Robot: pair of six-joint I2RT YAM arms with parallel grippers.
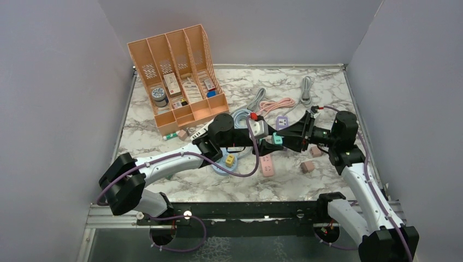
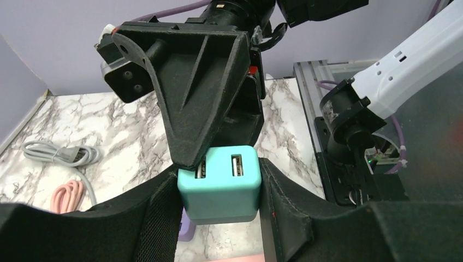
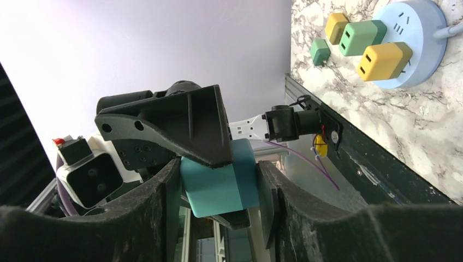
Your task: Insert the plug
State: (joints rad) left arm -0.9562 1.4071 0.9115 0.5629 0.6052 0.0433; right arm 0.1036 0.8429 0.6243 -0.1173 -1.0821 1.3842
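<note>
The teal plug (image 2: 218,183) is pinched mid-air by the left claw (image 2: 220,203) and the right claw (image 3: 218,188). Insertion is not yet begun.

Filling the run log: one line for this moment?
left gripper: shut on teal charger | right gripper: shut on it | held above table | inserted: no

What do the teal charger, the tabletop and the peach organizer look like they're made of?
The charger: likely smooth matte plastic, one even colour, rounded moulded edges. The tabletop: marble look, grey veins on white; stone or printed laminate, cannot tell. The organizer: probably plastic, thin perforated walls.
</note>
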